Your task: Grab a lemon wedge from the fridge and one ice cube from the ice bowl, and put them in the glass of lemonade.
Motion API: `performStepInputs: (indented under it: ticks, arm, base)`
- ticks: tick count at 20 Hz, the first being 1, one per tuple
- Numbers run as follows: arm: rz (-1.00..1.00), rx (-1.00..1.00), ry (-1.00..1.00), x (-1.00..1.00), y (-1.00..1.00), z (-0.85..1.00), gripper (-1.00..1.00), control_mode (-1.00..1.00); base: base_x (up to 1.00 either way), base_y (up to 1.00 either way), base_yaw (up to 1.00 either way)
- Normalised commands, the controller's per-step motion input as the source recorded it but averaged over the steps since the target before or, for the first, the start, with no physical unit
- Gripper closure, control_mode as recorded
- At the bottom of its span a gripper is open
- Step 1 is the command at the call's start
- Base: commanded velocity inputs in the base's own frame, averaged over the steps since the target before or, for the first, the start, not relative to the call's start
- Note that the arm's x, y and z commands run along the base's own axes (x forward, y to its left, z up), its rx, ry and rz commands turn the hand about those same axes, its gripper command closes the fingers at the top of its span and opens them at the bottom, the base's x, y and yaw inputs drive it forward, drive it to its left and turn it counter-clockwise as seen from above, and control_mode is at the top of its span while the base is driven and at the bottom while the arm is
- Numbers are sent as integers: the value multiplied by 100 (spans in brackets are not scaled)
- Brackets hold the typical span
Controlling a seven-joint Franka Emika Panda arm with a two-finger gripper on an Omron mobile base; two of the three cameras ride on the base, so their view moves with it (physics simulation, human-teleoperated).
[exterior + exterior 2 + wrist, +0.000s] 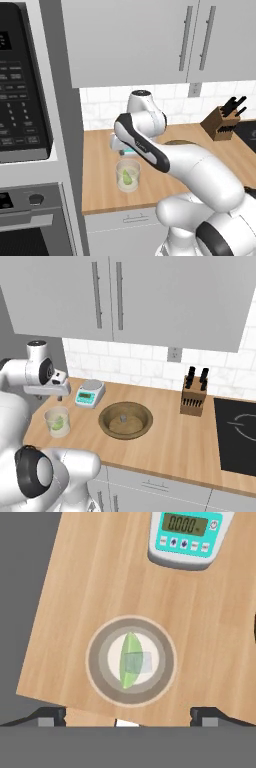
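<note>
Pale wooden counter (165,443), one run, carrying all items listed. Gripper (127,717): hangs straight above the glass of lemonade (131,660), fingers pointing down, the two dark fingertips (50,716) standing wide apart at either side with nothing between them; in the right base view the gripper (59,397) sits just over the glass's rim, apart from it. Glass of lemonade (57,422): short clear tumbler, upright, directly beneath the gripper, near the counter's front edge. Lemon wedge (130,659): yellow-green, pointed at both ends, lying inside the glass under the open fingers; also seen through the glass wall in the left base view (128,177). Ice cube (139,662): small, translucent, squarish, inside the glass, overlapping the wedge. White scale (90,393) with teal panel and green display: on the counter just beyond the gripper, toward the tiled wall. Ice bowl (125,420): wide shallow brown wooden bowl, off to the gripper's right in the right base view, past the scale; one small pale piece at its centre, too small to identify. Knife block (194,394): dark wood, black handles, well beyond the bowl on the same side.
</note>
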Motion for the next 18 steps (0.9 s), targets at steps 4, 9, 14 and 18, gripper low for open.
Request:
performStepInputs:
  ticks: [4, 9, 14, 18]
  arm:
    - [-1, 4, -1, -9, -10, 0, -100, -100]
    - [0, 4, -2, -27, -12, 1, -100, -100]
    - [0, 2, -8, -78, -23, 30, -100, -100]
    - [0, 0, 0, -82, -38, 65, -100, -100]
  base:
    - [0, 0, 0]
    - [0, 0, 0]
    - [0, 0, 0]
    - [0, 0, 0]
